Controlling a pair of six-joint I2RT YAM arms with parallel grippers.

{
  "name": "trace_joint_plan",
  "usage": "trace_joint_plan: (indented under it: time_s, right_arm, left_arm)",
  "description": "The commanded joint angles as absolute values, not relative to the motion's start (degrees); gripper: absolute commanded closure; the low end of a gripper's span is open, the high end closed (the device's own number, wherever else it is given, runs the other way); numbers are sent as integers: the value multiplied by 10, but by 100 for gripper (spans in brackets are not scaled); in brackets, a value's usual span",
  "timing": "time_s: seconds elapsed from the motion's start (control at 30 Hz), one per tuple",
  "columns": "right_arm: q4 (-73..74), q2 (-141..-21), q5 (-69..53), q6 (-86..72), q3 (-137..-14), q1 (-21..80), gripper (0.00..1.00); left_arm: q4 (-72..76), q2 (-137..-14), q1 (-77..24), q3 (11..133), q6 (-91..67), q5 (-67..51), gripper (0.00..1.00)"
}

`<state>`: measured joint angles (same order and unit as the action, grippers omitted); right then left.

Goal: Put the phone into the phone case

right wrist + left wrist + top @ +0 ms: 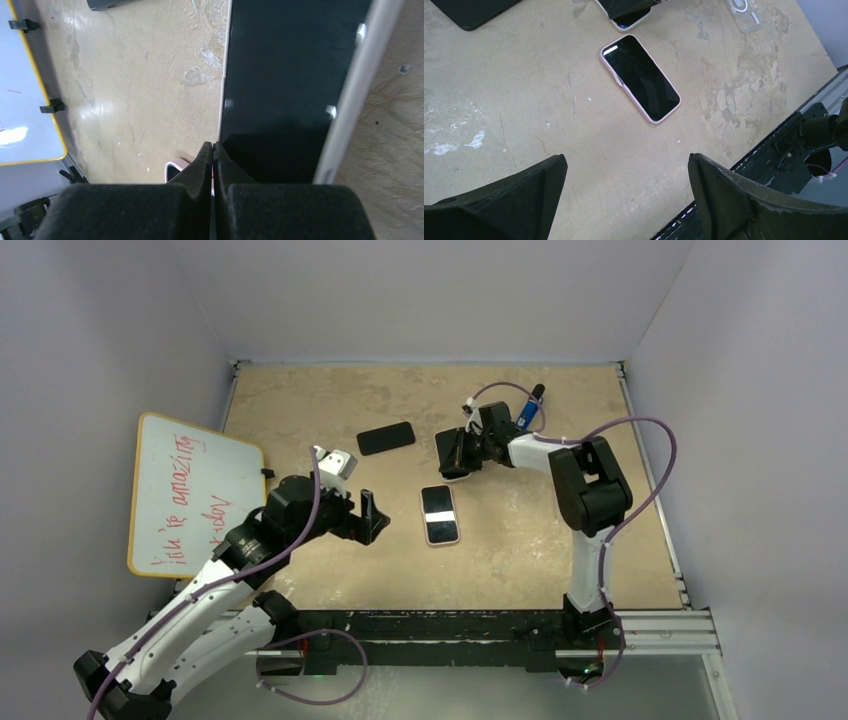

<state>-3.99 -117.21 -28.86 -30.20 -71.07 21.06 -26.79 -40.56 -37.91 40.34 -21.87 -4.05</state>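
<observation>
A: From above, what are the arms doing?
B: The left gripper hangs spread wide just left of the pink-cased phone, which lies screen up mid-table. It is probably parked there to watch, not to grab. The right gripper is down low just behind that phone. A black slab sits further left, and a whiteboard leans at the table's edge.

A: And the left wrist camera?
B: Both fingers frame bare table with nothing between them. The pink-cased phone is ahead, flat and apart from everything. Beyond it the right gripper covers a dark phone with a pale rim. A clear case lies off to the side, but the pale-rimmed case under that phone is likely its intended home.

A: Right wrist?
B: The fingertips are pressed together at the dark phone's long edge, with nothing visible between them. I'd judge that as nudging or pinning the phone, not lifting it. I cannot tell whether they actually touch it.
</observation>
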Motion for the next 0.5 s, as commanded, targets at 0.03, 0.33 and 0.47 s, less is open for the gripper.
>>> trace_joint_plan:
  time_s: [0.03, 0.33, 0.47]
  right_arm:
    - [-2, -1172, -192, -269, -679, 210, 100]
    - [33, -1030, -156, -282, -679, 209, 89]
    - [67, -985, -69, -256, -664, 200, 78]
  left_arm:
    - [-265, -405, -379, 419, -217, -27, 4]
    - [-271, -410, -379, 421, -221, -15, 4]
    - [-271, -404, -379, 419, -222, -11, 4]
